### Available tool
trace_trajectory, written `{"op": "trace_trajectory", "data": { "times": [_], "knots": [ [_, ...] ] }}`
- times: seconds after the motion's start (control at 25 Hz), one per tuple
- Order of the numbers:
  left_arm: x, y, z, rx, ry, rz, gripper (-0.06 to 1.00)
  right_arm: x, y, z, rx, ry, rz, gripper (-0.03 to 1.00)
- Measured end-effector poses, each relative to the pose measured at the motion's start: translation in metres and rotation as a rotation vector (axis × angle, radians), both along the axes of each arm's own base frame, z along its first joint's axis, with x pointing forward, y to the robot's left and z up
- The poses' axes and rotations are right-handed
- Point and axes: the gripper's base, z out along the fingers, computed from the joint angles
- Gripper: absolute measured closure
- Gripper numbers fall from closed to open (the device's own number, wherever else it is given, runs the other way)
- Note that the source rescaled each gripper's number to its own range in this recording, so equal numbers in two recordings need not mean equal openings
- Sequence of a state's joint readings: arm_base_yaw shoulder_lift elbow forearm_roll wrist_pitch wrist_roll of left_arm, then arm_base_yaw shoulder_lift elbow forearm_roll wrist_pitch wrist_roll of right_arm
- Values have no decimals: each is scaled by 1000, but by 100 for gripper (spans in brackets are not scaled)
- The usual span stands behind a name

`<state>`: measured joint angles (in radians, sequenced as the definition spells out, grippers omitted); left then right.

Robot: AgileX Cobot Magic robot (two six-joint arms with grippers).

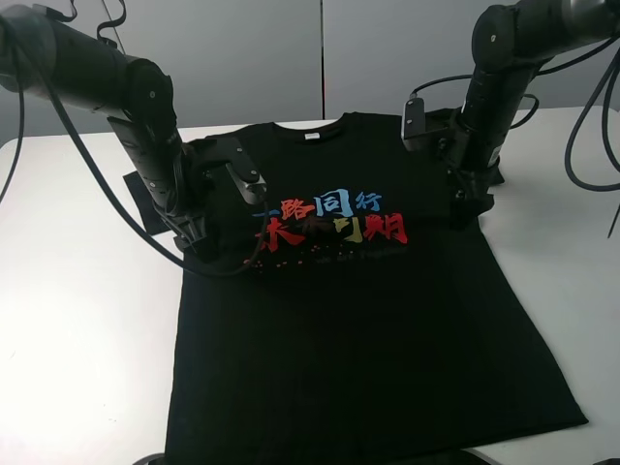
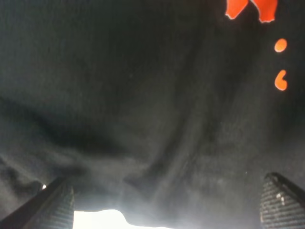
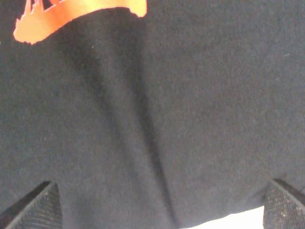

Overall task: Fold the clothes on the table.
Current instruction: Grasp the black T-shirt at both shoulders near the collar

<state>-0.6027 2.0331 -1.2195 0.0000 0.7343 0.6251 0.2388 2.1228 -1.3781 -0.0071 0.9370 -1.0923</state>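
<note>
Across the middle of the large white smooth tabletop [image 1: 77, 320] lies the black short-sleeved cotton T-shirt [image 1: 368, 329]. It is front up, collar towards the far edge and hem towards the near one, with red, blue and brown printed characters [image 1: 334, 218] across the chest and a small white neck label [image 1: 312, 136] at the collar. It looks mostly flat, with shallow creases showing under both wrist cameras.

I judge it light, limp and not slippery. It will drape and drag rather than slide, and a careless pinch could lift only the top layer. I'd want the edge itself, at the side seam just below each sleeve.

My left hand [image 1: 197, 237] sits low at the shirt's left side below the sleeve. Its ribbed fingers [image 2: 50, 207] stand wide apart, with cloth and a sliver of white surface between them, gripping nothing. My right hand [image 1: 472, 205] is at the opposite side, its fingers [image 3: 35, 210] likewise spread and holding nothing, with the shirt's edge just in front.

Around the work I see only the arms' own black cables. One cable [image 1: 228, 263] loops off the left arm across the cloth beside the print, and it could snag a fold carried inward.
</note>
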Motion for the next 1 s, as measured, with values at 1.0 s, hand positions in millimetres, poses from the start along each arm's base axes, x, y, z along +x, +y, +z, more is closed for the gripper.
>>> {"op": "trace_trajectory", "data": {
  "times": [1.0],
  "knots": [
    [1, -1, -1, -8, -13, -6, -6, -22, -8, -26, -45, -24, 37, 4]
  ]
}}
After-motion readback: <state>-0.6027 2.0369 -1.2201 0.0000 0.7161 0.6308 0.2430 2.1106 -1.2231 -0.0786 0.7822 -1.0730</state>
